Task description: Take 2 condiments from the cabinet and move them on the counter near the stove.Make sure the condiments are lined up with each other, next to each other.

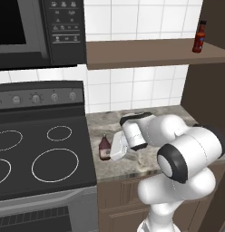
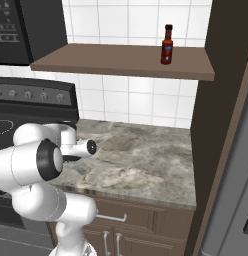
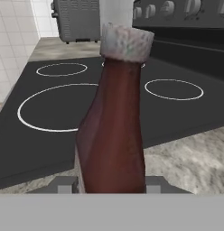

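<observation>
Standing on the counter (image 1: 132, 165) beside the stove (image 1: 41, 154), the maroon bottle (image 1: 104, 147) is between the gripper's fingers, grip unclear.

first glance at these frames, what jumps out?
The white arm reaching low over the counter, its gripper at the dark maroon bottle standing upright beside the stove. Then the red-orange bottle alone on the cabinet shelf above.

Two condiment bottles: one maroon bottle (image 1: 104, 148), one red-orange bottle (image 1: 199, 37). One stove (image 1: 23, 149), one microwave (image 1: 37, 29).
</observation>
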